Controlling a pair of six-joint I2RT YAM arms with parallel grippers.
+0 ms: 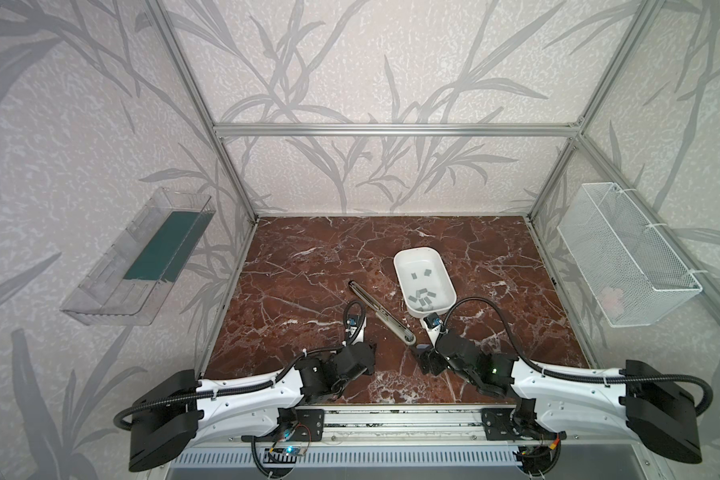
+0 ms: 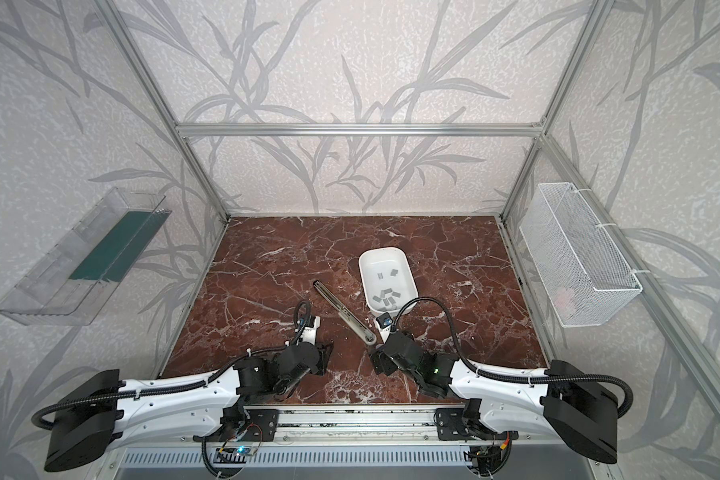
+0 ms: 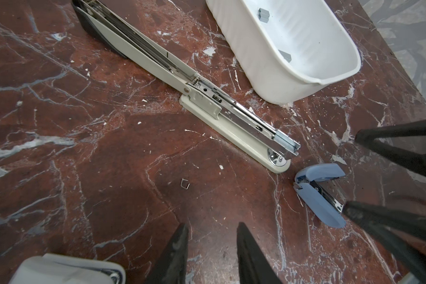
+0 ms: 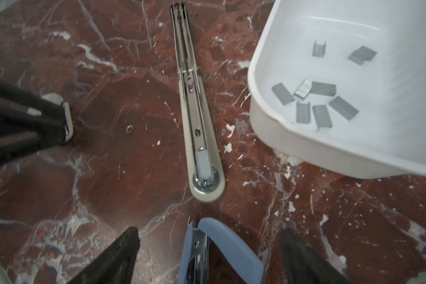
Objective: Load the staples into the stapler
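Your right tool gaped empty astride the blue stapler, left tool ajar, empty; staples needed a square pinch.

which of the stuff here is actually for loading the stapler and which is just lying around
For the job: staples, in the white tub; beige stapler, lying opened flat; blue mini stapler, between the fingers of the open right pincer, possibly the one to load.
Lying about: single loose staple on the table; clear wall bin; wire basket.
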